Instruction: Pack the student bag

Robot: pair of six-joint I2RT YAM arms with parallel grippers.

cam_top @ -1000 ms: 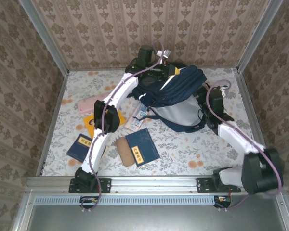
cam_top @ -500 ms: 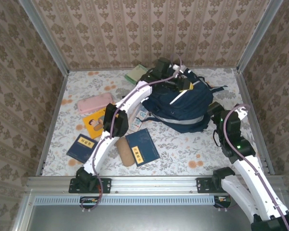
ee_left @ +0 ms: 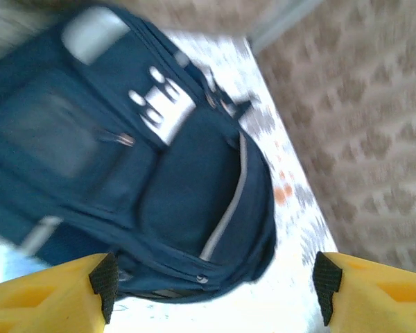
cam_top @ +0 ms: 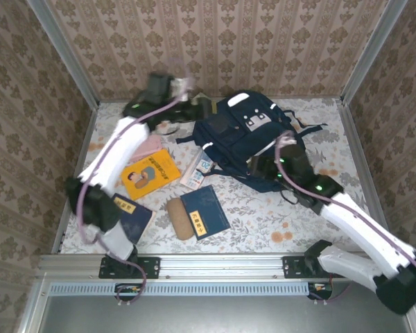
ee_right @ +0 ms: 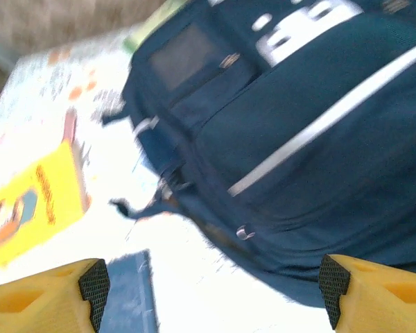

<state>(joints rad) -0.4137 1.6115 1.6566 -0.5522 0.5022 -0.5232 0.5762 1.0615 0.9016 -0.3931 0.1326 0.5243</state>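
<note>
While both arms hover by it, the student bag lies front-up, upper centre of the overhead frame.
Left gripper: jaws spread wide, empty, at the bag's left; right gripper: likewise spread, empty, at its lower edge.

Setting: robot test cell, dressed as a domestic room; three sides are enclosed by panels papered in beige damask wallpaper; the panels are held in bare aluminium posts; the table is covered with a floral cloth; two arm bases are bolted to a metal rail at the near edge; a student bag and books are laid on the cloth.
</note>
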